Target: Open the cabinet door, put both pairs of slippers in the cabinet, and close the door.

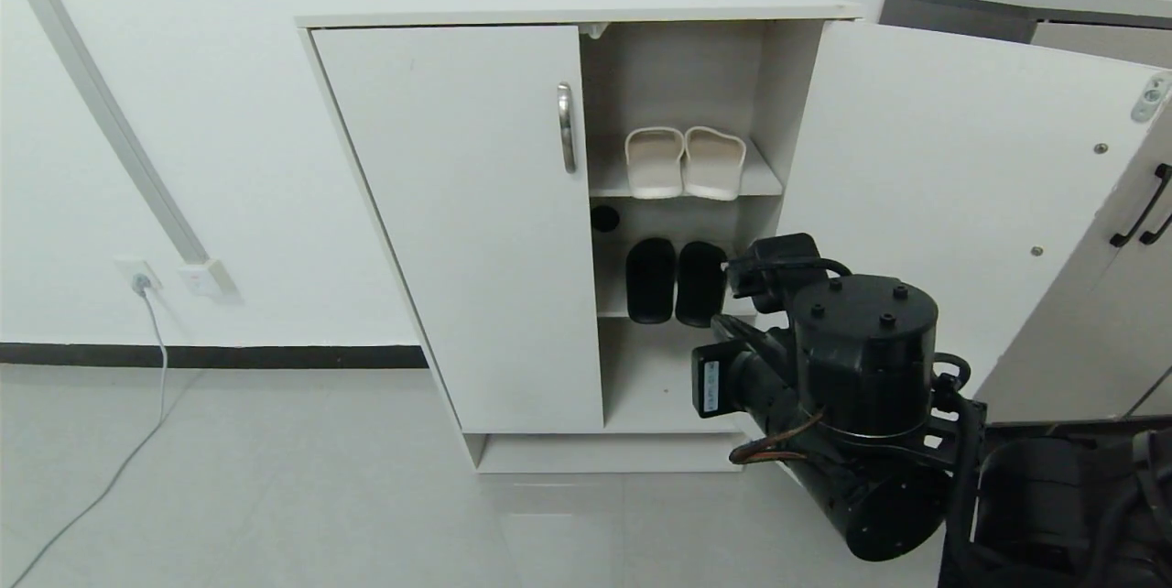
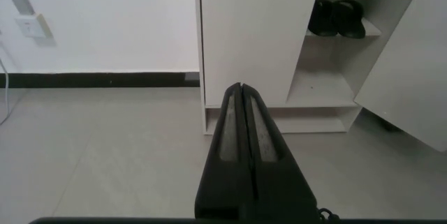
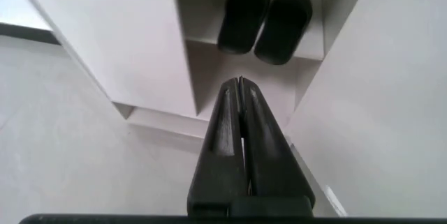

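The right gripper (image 3: 239,81) is clenched on nothing, its fingers pressed together. It hangs in front of the cabinet's (image 1: 577,6) open side, close to the lower shelves and touching nothing. The left gripper (image 2: 240,86) is likewise clenched and empty, well back from the cabinet and facing the foot of its closed door. The cabinet stands against the wall. Its right door (image 1: 943,185) is swung wide open, and its left door (image 1: 458,222) is closed. Inside the cabinet, the white slippers (image 1: 685,162) lie side by side on the upper shelf. The black slippers (image 1: 676,281) lie side by side on the shelf below. A metal handle (image 1: 566,127) sits upright on the closed door's inner edge.
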